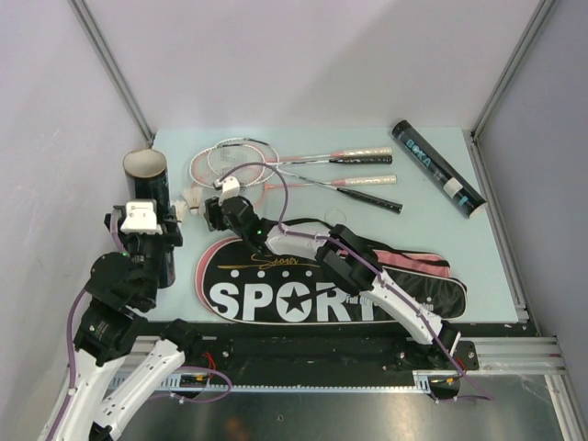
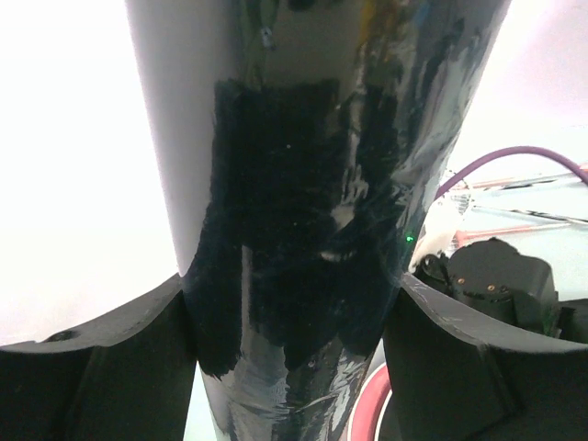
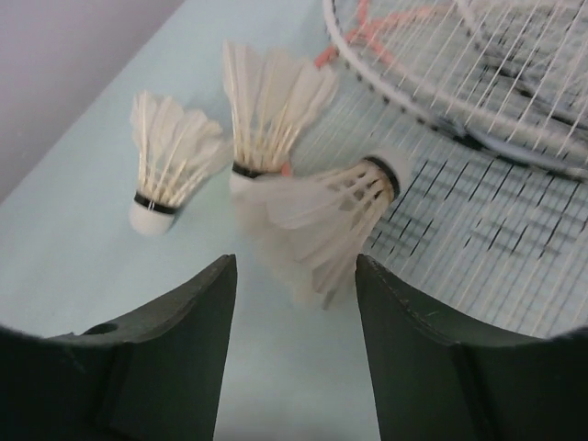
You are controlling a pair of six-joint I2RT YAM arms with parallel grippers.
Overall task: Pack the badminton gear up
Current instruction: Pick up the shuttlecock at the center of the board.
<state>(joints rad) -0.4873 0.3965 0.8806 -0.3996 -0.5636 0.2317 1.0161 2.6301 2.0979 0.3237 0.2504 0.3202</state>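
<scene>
An upright dark tube [image 1: 150, 197] with an open top is held up above the table's left, and my left gripper [image 1: 152, 241] is shut on its body. In the left wrist view the glossy tube [image 2: 312, 184] fills the gap between the fingers of the left gripper [image 2: 289, 285]. My right gripper [image 1: 209, 207] hovers by the shuttlecocks [image 1: 192, 197]. In the right wrist view two shuttlecocks [image 3: 161, 161] [image 3: 266, 110] lie on their sides. A third one [image 3: 322, 207] lies on its side, its feathers just reaching the tips of the open right gripper [image 3: 294, 266]. Pink-and-white rackets [image 1: 276, 168] [image 3: 478, 83] lie beyond.
A second dark tube [image 1: 438, 170] with teal print lies at the back right. A black racket bag [image 1: 312, 285] printed SPORT lies flat at the near edge, under the right arm. Grey walls close the table on the left, back and right.
</scene>
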